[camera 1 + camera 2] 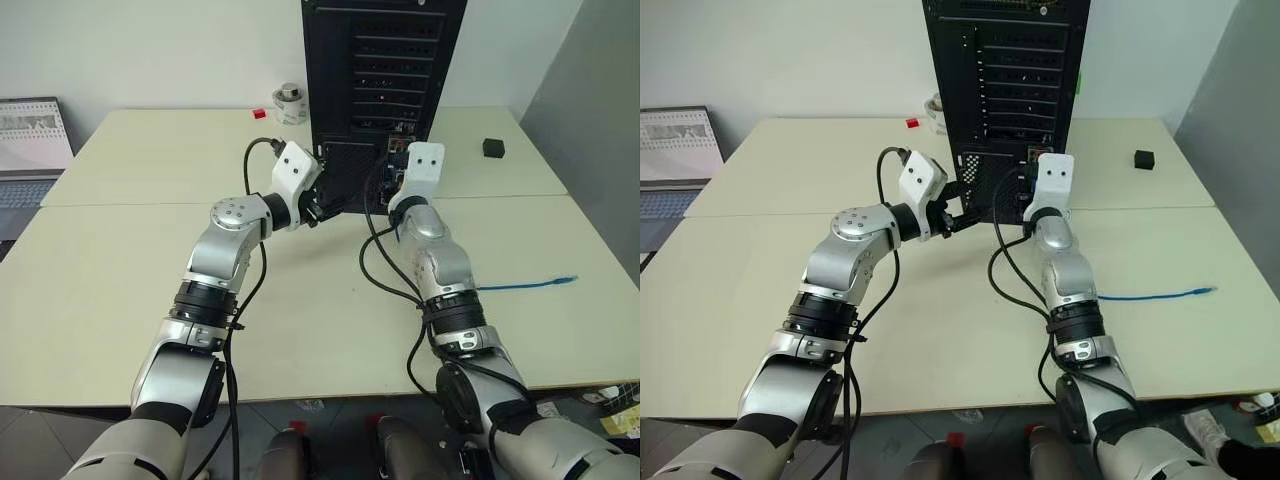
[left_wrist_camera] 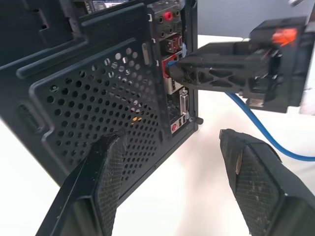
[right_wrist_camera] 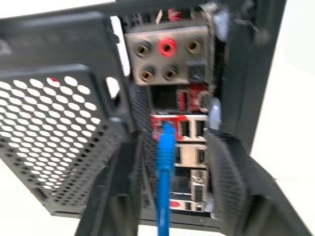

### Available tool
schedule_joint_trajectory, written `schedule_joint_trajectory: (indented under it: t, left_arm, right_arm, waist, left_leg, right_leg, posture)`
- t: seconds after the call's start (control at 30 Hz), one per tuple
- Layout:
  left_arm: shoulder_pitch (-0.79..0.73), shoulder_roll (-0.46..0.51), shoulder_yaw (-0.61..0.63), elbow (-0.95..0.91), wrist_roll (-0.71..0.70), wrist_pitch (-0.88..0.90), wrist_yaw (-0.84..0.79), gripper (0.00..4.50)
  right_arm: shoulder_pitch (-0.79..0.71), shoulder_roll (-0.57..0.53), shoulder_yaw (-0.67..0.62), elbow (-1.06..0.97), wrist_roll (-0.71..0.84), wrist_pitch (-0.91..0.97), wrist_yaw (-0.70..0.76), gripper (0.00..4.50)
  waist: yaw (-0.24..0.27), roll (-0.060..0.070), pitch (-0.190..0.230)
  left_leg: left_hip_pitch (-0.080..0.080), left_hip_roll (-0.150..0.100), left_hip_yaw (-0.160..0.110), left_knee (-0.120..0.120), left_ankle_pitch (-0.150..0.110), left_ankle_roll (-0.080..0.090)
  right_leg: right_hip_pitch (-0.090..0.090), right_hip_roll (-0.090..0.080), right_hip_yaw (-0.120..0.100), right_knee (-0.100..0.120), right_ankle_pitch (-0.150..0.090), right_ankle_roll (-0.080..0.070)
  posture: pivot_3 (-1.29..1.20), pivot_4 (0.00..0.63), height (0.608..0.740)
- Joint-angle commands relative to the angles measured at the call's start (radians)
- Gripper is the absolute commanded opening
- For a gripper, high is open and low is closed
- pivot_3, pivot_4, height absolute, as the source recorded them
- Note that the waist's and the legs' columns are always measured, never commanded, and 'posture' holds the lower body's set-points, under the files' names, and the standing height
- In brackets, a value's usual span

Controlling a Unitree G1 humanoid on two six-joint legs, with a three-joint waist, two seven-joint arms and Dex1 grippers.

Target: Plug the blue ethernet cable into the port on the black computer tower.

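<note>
The long, thin, bright-blue ethernet cable (image 3: 165, 162) has its plug end at the strip of coloured connectors on the rear face of the tall black metal computer tower (image 2: 98, 93), which stands near the far edge of the tabletop (image 1: 120, 290). From there the cord trails back toward the right edge of the tabletop, where its other clear plug lies loose.

My right pincer (image 3: 172, 191) stands open, its two black fingers either side of the cord and not pinching it. My left pincer (image 2: 174, 182) is also open, empty, just beside the tower's perforated mesh near its lower corner.

I judge the plug to be in or at a port, but I cannot tell whether it has latched. If it is only half seated, the weight and spring of the trailing cord could work it out. Backing the right arm away could also snag the cord on a finger and drag the plug free. The left fingers sit close enough to nudge the tower if I move carelessly.
</note>
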Motion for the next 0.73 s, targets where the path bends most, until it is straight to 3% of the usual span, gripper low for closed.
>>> schedule_joint_trajectory:
  t: [0.03,0.23,0.47,0.73]
  left_arm:
    - [-0.018,0.006,0.032,-0.007,-0.008,-0.001,0.003,3.17]
    - [-0.018,0.04,0.016,0.002,0.029,-0.005,-0.013,3.17]
    - [-0.044,0.086,0.047,0.043,0.016,-0.006,-0.056,3.17]
    - [-0.043,0.121,0.052,0.042,-0.003,0.007,-0.132,3.17]
  right_arm:
    - [0.052,-0.027,0.025,-0.179,0.018,0.076,0.051,3.2]
    - [0.152,-0.115,0.072,-0.432,0.047,0.238,0.165,4.49]
    - [0.232,-0.331,0.041,-0.642,0.155,0.403,0.385,4.49]
    - [0.23,-0.528,0.029,-0.646,0.236,0.438,0.578,4.49]
  waist:
    - [0.001,0.0,0.0]
    - [0.003,0.0,0.0]
    - [0.004,0.0,0.0]
    - [0.004,0.0,0.0]
  left_leg:
    - [0.0,0.0,0.0,0.0,0.0,0.0]
    - [-0.001,0.0,0.0,0.0,0.0,0.0]
    - [-0.001,0.0,-0.001,0.0,0.0,0.0]
    - [-0.001,0.0,-0.001,0.0,0.0,0.0]
  right_leg:
    - [0.0,0.0,0.0,0.0,0.0,0.0]
    - [0.0,0.0,0.0,-0.001,0.0,0.0]
    - [0.001,0.0,-0.001,-0.002,0.0,0.0]
    - [0.001,0.001,-0.001,-0.004,0.0,0.0]
  posture:
    - [0.0,0.15,0.74]
    - [0.0,0.15,0.74]
    - [0.0,0.15,0.74]
    - [0.0,0.15,0.74]
